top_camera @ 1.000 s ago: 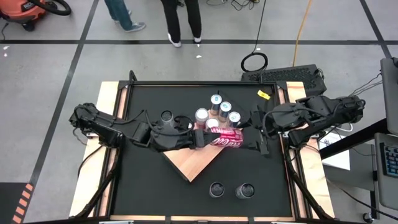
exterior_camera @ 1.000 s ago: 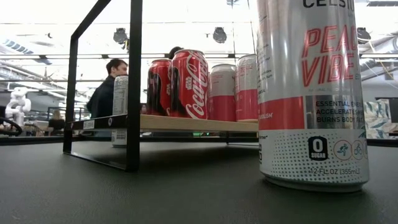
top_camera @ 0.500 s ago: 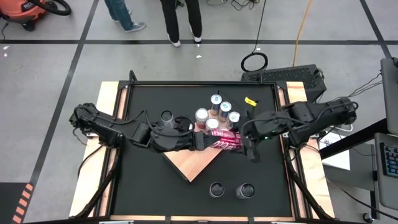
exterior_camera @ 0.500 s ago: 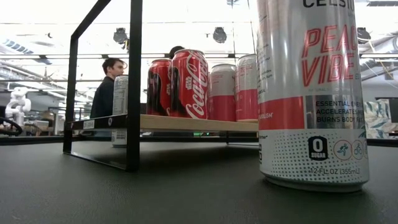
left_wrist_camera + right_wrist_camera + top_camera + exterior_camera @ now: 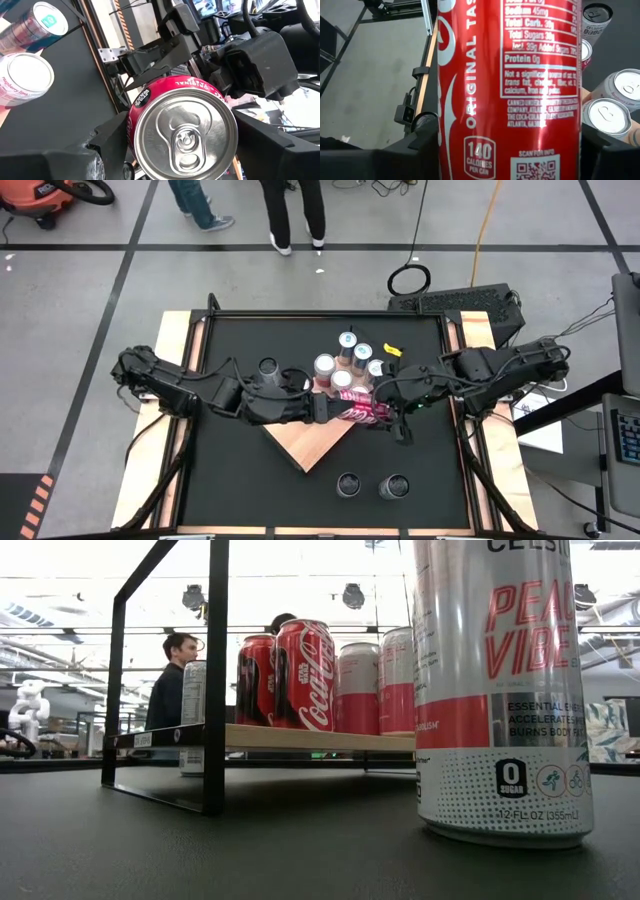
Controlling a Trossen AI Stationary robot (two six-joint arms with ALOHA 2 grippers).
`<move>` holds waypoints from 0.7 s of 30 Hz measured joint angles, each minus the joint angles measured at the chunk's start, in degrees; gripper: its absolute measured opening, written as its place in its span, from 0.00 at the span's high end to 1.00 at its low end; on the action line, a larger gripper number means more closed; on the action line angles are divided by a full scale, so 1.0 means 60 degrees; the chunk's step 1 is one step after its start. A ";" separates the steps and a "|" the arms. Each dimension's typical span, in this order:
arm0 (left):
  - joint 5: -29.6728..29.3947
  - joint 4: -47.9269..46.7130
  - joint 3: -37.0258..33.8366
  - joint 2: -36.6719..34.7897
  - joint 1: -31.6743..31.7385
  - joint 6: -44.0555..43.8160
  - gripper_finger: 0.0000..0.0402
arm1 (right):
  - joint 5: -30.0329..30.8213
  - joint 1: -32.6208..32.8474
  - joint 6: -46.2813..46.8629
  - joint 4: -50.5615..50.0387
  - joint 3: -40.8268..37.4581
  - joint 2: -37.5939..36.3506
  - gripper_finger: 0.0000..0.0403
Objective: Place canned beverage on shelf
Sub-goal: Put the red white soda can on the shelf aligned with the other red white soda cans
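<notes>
A red cola can (image 5: pixel 358 412) hangs on its side above the light wooden shelf (image 5: pixel 305 445), between my two grippers. My left gripper (image 5: pixel 335 408) comes from the table's left and is shut on the can's lid end (image 5: pixel 182 135). My right gripper (image 5: pixel 385 416) comes from the right, and the can's red wall (image 5: pixel 510 75) fills the gap between its fingers. Several upright cans (image 5: pixel 350 362) stand on the shelf's far part, also seen on the shelf board (image 5: pixel 300 738) in the low view. My left gripper pinches the can's side wall near the lid rim (image 5: pixel 131 125) between its two fingers. The fingers come level from the table's left and lie along the can. The can lies level, lifted clear of the shelf. My right gripper has the can's side wall near its base end (image 5: pixel 442 145) between its two fingers, which meet both sides. The fingers slant down from the table's right and lie squarely across the can.
A tall silver can (image 5: pixel 500 690) and another can (image 5: pixel 348 483) stand on the black table near its front edge. One more can (image 5: pixel 268 367) stands left of the shelf. The shelf's black frame (image 5: pixel 215 670) rises at its edge. People (image 5: pixel 295 215) stand beyond the far edge.
My right gripper has moved down and toward the table's left, up to the red can, and now has the can's right end between its fingers. The can and my left gripper have stayed where they were.
</notes>
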 joint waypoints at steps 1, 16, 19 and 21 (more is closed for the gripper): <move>0.0018 -0.0010 0.0000 -0.0006 0.0005 0.0000 0.29 | 0.0008 0.0000 0.0004 0.0018 0.0000 0.0000 0.34; -0.0094 0.0072 0.0000 -0.0015 0.0001 0.0633 0.21 | -0.0104 -0.0004 -0.0021 0.0093 -0.0007 0.0002 0.32; -0.0127 0.0217 0.0002 -0.0015 -0.0007 0.0928 0.13 | -0.0385 -0.0003 0.0023 0.0184 -0.0007 0.0000 0.32; -0.0219 0.0257 0.0004 -0.0015 0.0009 0.1130 0.08 | -0.0420 -0.0001 0.0026 0.0120 -0.0010 -0.0003 0.32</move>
